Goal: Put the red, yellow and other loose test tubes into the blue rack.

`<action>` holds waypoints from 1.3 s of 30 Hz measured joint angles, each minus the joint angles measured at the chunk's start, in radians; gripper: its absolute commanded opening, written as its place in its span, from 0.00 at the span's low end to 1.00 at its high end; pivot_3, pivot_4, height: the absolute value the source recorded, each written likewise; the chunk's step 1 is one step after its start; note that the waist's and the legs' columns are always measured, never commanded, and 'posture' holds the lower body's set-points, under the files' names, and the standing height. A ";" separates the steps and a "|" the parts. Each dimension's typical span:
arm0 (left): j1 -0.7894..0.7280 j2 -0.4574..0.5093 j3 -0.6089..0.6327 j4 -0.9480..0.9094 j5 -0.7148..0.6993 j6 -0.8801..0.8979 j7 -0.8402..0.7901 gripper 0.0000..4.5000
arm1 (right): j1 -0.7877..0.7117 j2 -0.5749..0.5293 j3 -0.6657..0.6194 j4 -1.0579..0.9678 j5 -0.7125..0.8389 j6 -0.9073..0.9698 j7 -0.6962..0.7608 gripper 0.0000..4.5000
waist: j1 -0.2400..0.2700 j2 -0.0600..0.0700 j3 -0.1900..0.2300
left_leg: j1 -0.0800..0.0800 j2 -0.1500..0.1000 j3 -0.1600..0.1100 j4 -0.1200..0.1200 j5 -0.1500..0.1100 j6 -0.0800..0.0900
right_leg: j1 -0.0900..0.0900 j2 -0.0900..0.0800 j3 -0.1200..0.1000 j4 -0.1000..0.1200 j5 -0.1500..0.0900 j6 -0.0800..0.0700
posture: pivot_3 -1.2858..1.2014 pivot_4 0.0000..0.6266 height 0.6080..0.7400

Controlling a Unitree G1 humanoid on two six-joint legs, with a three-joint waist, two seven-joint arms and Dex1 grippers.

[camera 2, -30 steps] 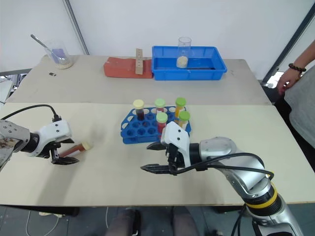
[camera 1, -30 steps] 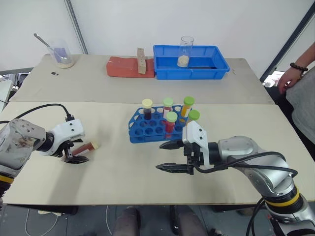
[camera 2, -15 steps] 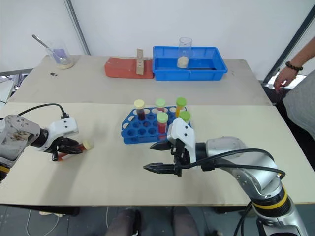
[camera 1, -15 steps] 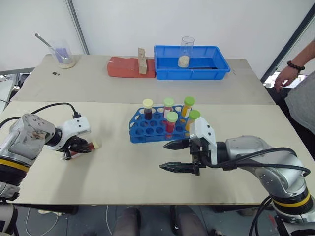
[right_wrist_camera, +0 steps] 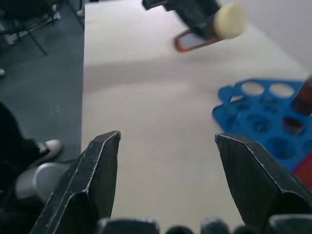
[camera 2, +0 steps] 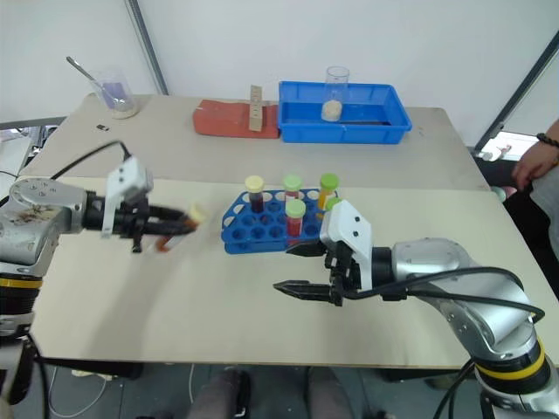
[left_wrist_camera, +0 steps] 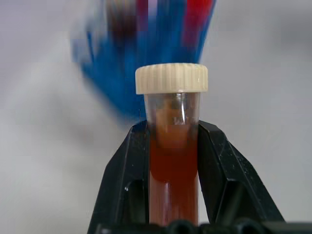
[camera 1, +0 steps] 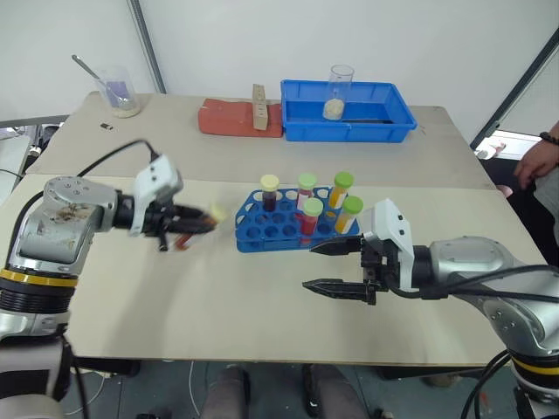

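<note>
Left gripper (camera 1: 194, 226): jaws clamped on a test tube (left_wrist_camera: 173, 161) with reddish-brown liquid and a cream ribbed cap. In the left wrist view both black fingers (left_wrist_camera: 127, 185) press against the tube's sides, the capped end projecting past the fingertips. The tube is clear of the table (camera 1: 218, 305), lying roughly level, cap end toward the blue rack (camera 1: 262, 230).

The blue rack sits just ahead of the held tube's cap, apart from it, not touching. Five capped tubes stand upright in the rack: one cream-capped tube (camera 1: 269, 190) with dark contents at the corner nearest the left gripper, and four green-capped tubes (camera 1: 341, 188) further along, holding red or orange-yellow liquid. Some of the rack's front holes, on the side facing the robot, are open.

Right gripper (camera 1: 336, 267): jaws wide, nothing between them. It points across toward the left gripper, hovering over the table. Its upper fingertip is near the rack's front edge; contact cannot be told. In the right wrist view the two fingers (right_wrist_camera: 90, 180) stand well apart, with the rack off to one side beyond them and the left gripper's tube further out.

Beyond both grippers, at the far side of the table: a blue tray (camera 1: 345, 111) holding a clear beaker (camera 1: 339, 91), a red block (camera 1: 234, 118) beside it, and a glass with a spoon (camera 1: 117, 87).
</note>
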 measured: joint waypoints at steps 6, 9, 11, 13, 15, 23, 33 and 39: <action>0.082 -0.292 0.055 -0.112 -0.041 -0.024 0.307 0.19 | 0.094 -0.079 -0.074 -0.036 0.020 -0.014 0.021 0.77 | -0.014 0.000 0.000 | 0.002 0.000 -0.001 0.000 0.000 0.000 | 0.001 0.001 0.001 0.001 0.001 -0.001 | 0.52 0.24 1.00; 0.117 -0.370 0.048 -0.111 -0.022 -0.097 0.393 0.19 | 0.096 -0.097 -0.077 -0.045 0.027 -0.001 0.002 0.77 | -0.015 0.000 0.000 | 0.004 0.000 -0.001 0.000 0.000 0.000 | 0.001 0.002 0.001 0.003 0.001 -0.001 | 0.52 0.24 1.00; 0.123 -0.407 0.041 -0.099 -0.005 -0.157 0.430 0.19 | 0.097 -0.103 -0.079 -0.046 0.026 0.001 -0.012 0.77 | -0.011 0.000 0.000 | 0.004 0.000 -0.001 0.000 0.000 0.000 | 0.001 0.002 0.001 0.003 0.001 -0.001 | 0.52 0.24 1.00; 0.125 -0.438 0.029 -0.075 0.012 -0.214 0.457 0.19 | 0.099 -0.103 -0.083 -0.046 0.029 0.003 -0.024 0.77 | -0.010 0.000 0.000 | 0.004 0.000 -0.001 0.000 0.000 0.000 | 0.002 0.001 0.001 0.002 0.001 -0.001 | 0.52 0.24 1.00; 0.130 -0.456 0.012 -0.050 0.027 -0.255 0.467 0.19 | 0.106 -0.109 -0.095 -0.052 0.034 0.007 -0.031 0.77 | -0.009 0.000 0.000 | 0.003 -0.001 -0.001 0.000 0.000 0.000 | 0.002 0.001 0.002 0.001 0.001 -0.001 | 0.52 0.24 1.00; 0.141 -0.491 -0.056 0.037 0.061 -0.357 0.472 0.19 | 0.156 -0.143 -0.158 -0.078 0.072 0.031 -0.065 0.77 | -0.009 0.000 0.000 | 0.003 -0.001 -0.001 0.000 0.000 0.000 | 0.002 0.001 0.002 0.000 0.001 -0.001 | 0.52 0.24 1.00; 0.131 -0.516 -0.084 0.122 0.071 -0.464 0.457 0.19 | 0.205 -0.154 -0.183 -0.110 0.105 0.040 -0.108 0.77 | -0.009 0.000 0.000 | 0.003 -0.001 -0.001 0.000 0.000 0.000 | 0.002 0.001 0.002 0.000 0.001 -0.001 | 0.52 0.24 1.00; 0.140 -0.543 -0.087 0.157 0.092 -0.536 0.473 0.19 | 0.210 -0.154 -0.186 -0.110 0.105 0.040 -0.129 0.77 | -0.009 0.000 0.000 | 0.003 -0.001 -0.001 0.000 0.000 0.000 | 0.003 0.001 0.002 0.000 0.001 0.000 | 0.52 0.24 1.00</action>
